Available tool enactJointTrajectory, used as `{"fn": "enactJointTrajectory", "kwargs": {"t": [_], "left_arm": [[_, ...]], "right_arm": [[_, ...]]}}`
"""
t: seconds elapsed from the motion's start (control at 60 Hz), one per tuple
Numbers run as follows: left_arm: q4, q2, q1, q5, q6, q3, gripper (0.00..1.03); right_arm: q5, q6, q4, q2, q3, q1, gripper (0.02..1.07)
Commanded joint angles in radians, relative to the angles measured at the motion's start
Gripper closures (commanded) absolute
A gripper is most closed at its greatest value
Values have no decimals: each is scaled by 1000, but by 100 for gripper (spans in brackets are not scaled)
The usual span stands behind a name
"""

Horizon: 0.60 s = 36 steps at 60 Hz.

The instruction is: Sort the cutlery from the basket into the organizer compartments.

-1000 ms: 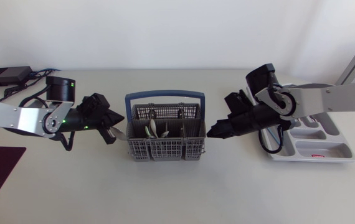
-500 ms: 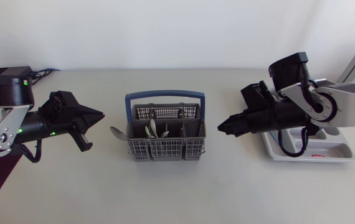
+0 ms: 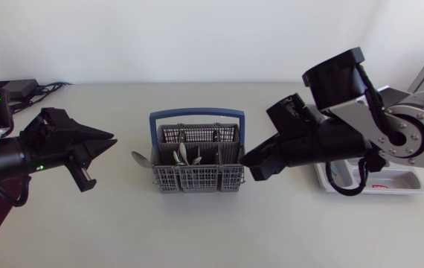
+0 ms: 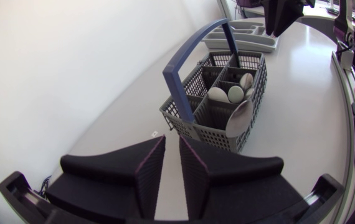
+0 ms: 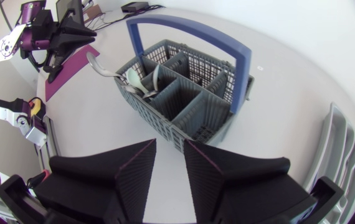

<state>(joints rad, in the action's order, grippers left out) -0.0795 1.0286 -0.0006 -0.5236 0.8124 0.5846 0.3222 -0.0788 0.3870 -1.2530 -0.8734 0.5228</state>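
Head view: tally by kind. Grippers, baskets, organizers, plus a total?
Grippers: 2, left gripper and right gripper
Baskets: 1, the basket
Organizers: 1, the organizer
Total: 4

Looks like a robotics lab bench, not a real kitchen. A plain white table [image 3: 197,231] is flanked by the left arm [image 3: 18,152] at 9 o'clock and the right arm [image 3: 376,126] at 3 o'clock, with a cutlery basket [image 3: 197,179] set between them. A black power box [image 3: 7,91] with loose cables [image 3: 52,87] is parked at 10 o'clock.
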Motion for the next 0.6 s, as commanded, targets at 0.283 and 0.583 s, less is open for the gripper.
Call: {"fn": "enactJointTrajectory", "kwargs": {"t": [0.283,0.583], "left_arm": [[-23,-76,33,-19,24,-95,84],[-29,-108,45,-32,24,-135,84]], "right_arm": [[-34,-1,9,-180,-236,187,65],[-41,-13,7,-292,-329,244,65]]}}
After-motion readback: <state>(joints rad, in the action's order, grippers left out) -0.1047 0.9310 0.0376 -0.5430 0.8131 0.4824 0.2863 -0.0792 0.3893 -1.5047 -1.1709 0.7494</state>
